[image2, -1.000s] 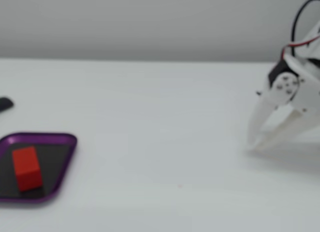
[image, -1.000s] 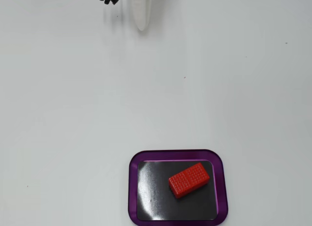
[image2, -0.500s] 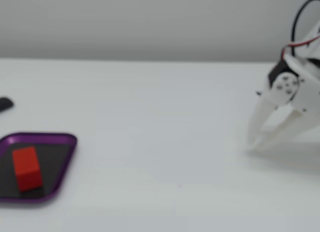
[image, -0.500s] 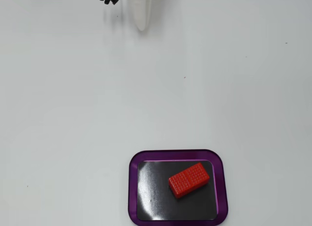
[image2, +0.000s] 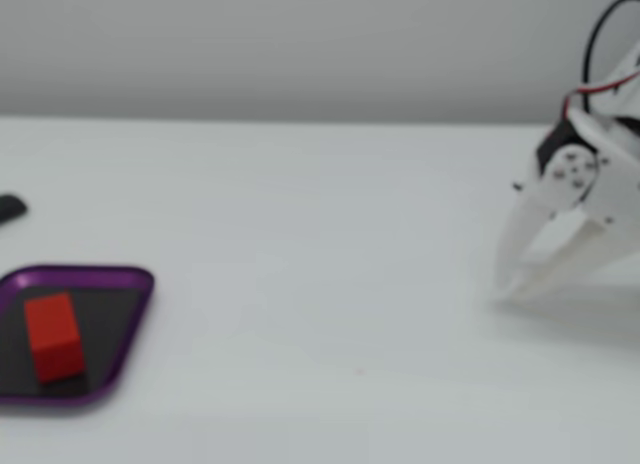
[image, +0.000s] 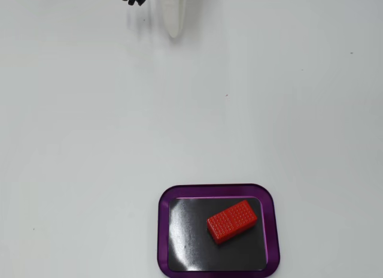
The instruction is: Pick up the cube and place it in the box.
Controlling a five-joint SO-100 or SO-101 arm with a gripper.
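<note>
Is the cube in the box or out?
In: the cube lies on the box's black floor in both fixed views, gripper far off.
</note>
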